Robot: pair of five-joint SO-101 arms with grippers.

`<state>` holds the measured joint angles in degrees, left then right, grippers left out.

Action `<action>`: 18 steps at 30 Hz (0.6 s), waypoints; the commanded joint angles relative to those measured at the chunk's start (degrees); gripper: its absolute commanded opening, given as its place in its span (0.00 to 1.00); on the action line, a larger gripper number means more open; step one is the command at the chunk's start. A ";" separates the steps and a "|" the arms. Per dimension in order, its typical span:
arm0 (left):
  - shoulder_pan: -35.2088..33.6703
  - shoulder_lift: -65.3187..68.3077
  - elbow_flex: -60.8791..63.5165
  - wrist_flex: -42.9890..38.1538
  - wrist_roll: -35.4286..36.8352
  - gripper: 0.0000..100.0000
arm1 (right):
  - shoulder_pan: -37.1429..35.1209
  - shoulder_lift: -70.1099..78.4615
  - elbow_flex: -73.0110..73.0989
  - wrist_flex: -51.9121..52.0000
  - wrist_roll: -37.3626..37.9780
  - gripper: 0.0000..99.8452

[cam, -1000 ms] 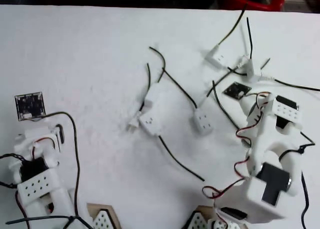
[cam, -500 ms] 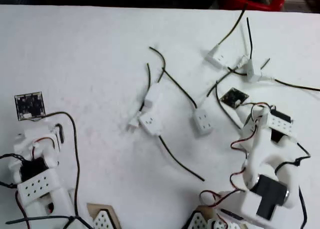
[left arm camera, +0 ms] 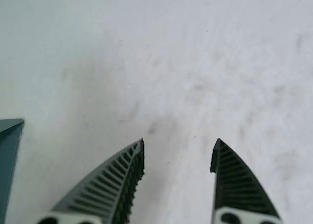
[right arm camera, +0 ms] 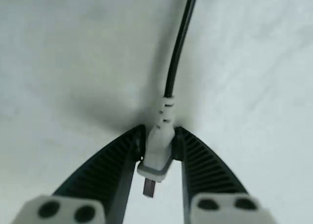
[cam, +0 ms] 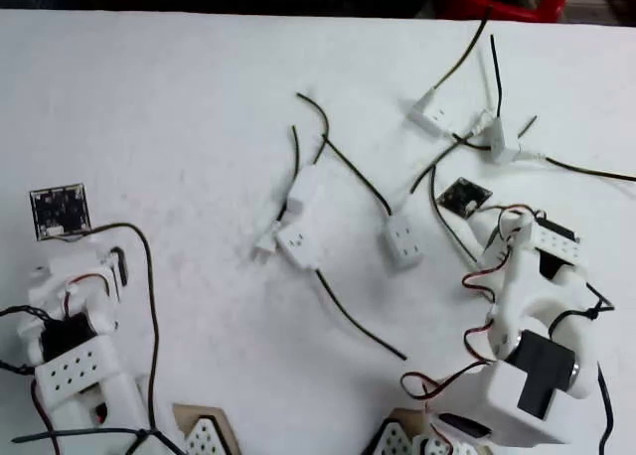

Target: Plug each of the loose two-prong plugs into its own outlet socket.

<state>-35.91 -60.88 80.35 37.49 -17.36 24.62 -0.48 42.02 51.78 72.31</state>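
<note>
My right gripper point(right arm camera: 159, 131) is shut on a small white two-prong plug point(right arm camera: 157, 153), whose black cord point(right arm camera: 178, 43) runs away over the table. In the high view the right arm point(cam: 522, 296) stands at the right front, and the held cord point(cam: 442, 217) leads off toward the back. Two white outlet sockets point(cam: 298, 244) point(cam: 402, 238) lie mid-table, each with a black cord. A small loose plug point(cam: 263, 248) lies beside the left one. My left gripper point(left arm camera: 179, 145) hangs open over bare white table, and its arm point(cam: 70, 346) is at the left front.
More white plugs and connectors with dark cords point(cam: 492, 132) point(cam: 429, 112) lie tangled at the back right. A long black cord point(cam: 358, 321) trails from the left socket toward the front. A teal edge point(left arm camera: 7, 150) shows beside the left gripper.
The right arm has drawn back a little toward the front edge and turned, taking the cord's near end with it. The left arm has kept still.
</note>
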 commanded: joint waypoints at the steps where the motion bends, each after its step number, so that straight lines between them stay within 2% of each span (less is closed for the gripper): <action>1: -0.22 -1.63 -0.53 -1.32 0.18 0.23 | 0.75 0.84 -1.14 0.13 0.88 0.04; 7: -0.22 -1.63 -0.53 -1.32 0.18 0.23 | -0.40 0.84 -1.76 0.31 0.70 0.03; 11: -0.22 -1.63 -0.53 -1.32 0.18 0.23 | -0.40 0.84 -4.75 3.65 -2.64 0.10; 18: -0.22 -1.63 -0.53 -1.32 0.18 0.23 | -0.48 1.27 -9.67 7.69 -3.52 0.08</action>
<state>-35.91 -60.88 80.35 37.49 -17.36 24.62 0.92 34.90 58.46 69.14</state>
